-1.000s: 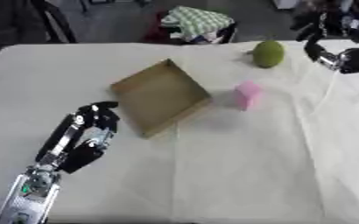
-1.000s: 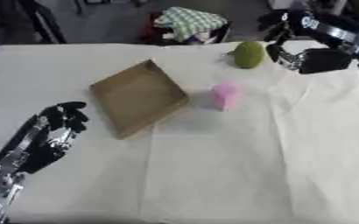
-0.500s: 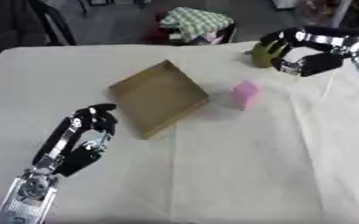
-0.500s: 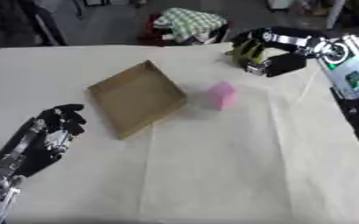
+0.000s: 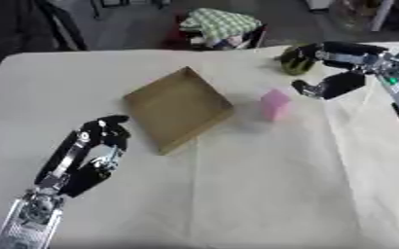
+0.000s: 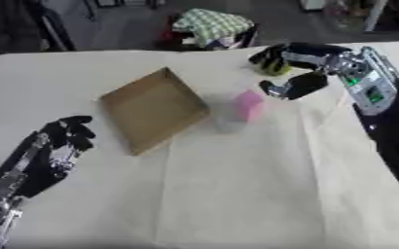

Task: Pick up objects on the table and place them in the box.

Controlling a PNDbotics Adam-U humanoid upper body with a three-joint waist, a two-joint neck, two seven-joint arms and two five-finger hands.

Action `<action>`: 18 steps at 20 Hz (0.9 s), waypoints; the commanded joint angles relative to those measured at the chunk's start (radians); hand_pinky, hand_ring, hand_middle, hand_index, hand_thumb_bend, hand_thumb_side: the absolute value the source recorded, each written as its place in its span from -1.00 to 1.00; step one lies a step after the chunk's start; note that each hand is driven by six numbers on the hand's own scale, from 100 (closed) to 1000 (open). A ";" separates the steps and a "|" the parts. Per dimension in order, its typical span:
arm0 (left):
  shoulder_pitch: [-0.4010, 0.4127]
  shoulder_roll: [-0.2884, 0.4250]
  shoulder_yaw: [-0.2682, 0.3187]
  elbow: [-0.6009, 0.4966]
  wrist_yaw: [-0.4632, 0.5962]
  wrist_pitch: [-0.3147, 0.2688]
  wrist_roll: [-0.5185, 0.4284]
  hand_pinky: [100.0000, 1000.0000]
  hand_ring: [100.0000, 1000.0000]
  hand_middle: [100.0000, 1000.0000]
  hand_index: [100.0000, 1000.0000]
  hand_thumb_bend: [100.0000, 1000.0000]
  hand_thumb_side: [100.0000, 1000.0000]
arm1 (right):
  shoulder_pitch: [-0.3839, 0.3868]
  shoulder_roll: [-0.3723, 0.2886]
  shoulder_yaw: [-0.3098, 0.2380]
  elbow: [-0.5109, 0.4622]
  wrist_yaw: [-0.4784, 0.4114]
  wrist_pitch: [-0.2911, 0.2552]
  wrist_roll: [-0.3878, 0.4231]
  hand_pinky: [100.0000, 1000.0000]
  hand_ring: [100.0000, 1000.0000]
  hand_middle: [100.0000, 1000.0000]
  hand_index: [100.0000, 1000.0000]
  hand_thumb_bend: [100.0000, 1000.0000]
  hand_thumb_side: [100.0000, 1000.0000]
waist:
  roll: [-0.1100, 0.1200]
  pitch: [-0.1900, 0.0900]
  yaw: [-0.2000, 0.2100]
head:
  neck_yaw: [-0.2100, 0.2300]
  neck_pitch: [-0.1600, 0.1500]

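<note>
Left eye view, change: a second ago the right hand (image 5: 326, 73) was high at the far right, beside the green fruit (image 5: 290, 63); now it has come inward and reaches over the fruit.
Right hand: fingers curved over the fruit's far side, thumb spread wide below, toward the pink block (image 5: 275, 104); whether it touches the fruit I cannot tell.
Left hand (image 5: 97, 151): idle, lower left, fingers loosely bent, holding nothing.
Box (image 5: 176, 108): tan, open, between the two hands, tilted askew.
Pink block: just beside the box, near the right thumb.
Surface: cream cloth (image 5: 237, 194) over the table.
Room: checked cloth (image 5: 221, 23) on a chair beyond the far edge.
</note>
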 commanded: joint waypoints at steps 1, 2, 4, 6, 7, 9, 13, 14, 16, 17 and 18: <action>-0.012 0.006 0.003 -0.013 0.002 -0.002 -0.005 0.15 0.10 0.12 0.69 -1.00 0.31 | -0.019 -0.001 -0.014 0.010 0.065 -0.058 0.003 0.52 0.71 0.79 0.94 -1.00 0.01 | -0.002 -0.013 0.004 | -0.002 0.005; -0.012 0.006 0.003 -0.013 0.002 -0.002 -0.005 0.15 0.10 0.12 0.69 -1.00 0.31 | -0.019 0.003 -0.014 0.014 0.085 -0.066 -0.006 0.52 0.71 0.79 0.94 -1.00 0.01 | -0.002 -0.012 0.004 | -0.003 0.005; -0.013 0.005 0.002 -0.013 0.003 -0.002 -0.005 0.15 0.10 0.12 0.69 -1.00 0.31 | -0.019 0.012 -0.018 0.025 0.124 -0.079 -0.026 0.54 0.73 0.80 0.95 -1.00 0.00 | -0.002 -0.012 0.005 | -0.003 0.005; -0.013 0.005 0.002 -0.013 0.003 -0.002 -0.006 0.15 0.10 0.12 0.69 -1.00 0.31 | -0.018 0.019 -0.020 0.036 0.159 -0.091 -0.046 0.56 0.75 0.82 0.95 -1.00 0.00 | -0.001 -0.012 0.006 | -0.004 0.005; -0.013 0.005 0.002 -0.013 0.003 -0.002 -0.006 0.15 0.10 0.12 0.69 -1.00 0.31 | -0.018 0.022 -0.022 0.041 0.173 -0.097 -0.055 0.56 0.75 0.82 0.95 -1.00 0.00 | -0.001 -0.012 0.006 | -0.004 0.005; -0.013 0.005 0.002 -0.013 0.003 -0.003 -0.007 0.15 0.10 0.12 0.69 -1.00 0.31 | -0.018 0.025 -0.023 0.051 0.192 -0.108 -0.071 0.56 0.75 0.82 0.95 -1.00 0.00 | -0.001 -0.012 0.006 | -0.004 0.005; -0.014 0.005 0.001 -0.013 0.003 -0.003 -0.008 0.15 0.10 0.12 0.69 -1.00 0.32 | -0.017 0.037 -0.023 0.073 0.221 -0.114 -0.081 0.63 0.82 0.87 0.98 -1.00 0.05 | 0.000 -0.010 0.008 | -0.007 0.005; -0.014 0.004 0.001 -0.013 0.004 -0.003 -0.008 0.15 0.10 0.12 0.69 -1.00 0.32 | -0.018 0.042 -0.026 0.081 0.230 -0.115 -0.082 0.62 0.81 0.87 0.98 -1.00 0.06 | 0.000 -0.009 0.009 | -0.008 0.005; -0.015 0.004 0.000 -0.013 0.004 -0.004 -0.009 0.15 0.10 0.12 0.69 -1.00 0.32 | -0.021 0.050 -0.030 0.094 0.246 -0.116 -0.088 0.62 0.81 0.87 0.98 -1.00 0.07 | 0.001 -0.008 0.010 | -0.011 0.005; -0.015 0.004 0.000 -0.013 0.005 -0.004 -0.009 0.15 0.10 0.12 0.69 -1.00 0.32 | -0.022 0.054 -0.032 0.099 0.252 -0.117 -0.092 0.62 0.81 0.87 0.98 -1.00 0.07 | 0.002 -0.008 0.011 | -0.012 0.005; -0.015 0.004 -0.001 -0.013 0.005 -0.004 -0.010 0.15 0.10 0.12 0.69 -1.00 0.32 | -0.023 0.057 -0.034 0.104 0.257 -0.117 -0.095 0.62 0.81 0.87 0.98 -1.00 0.07 | 0.002 -0.008 0.011 | -0.012 0.005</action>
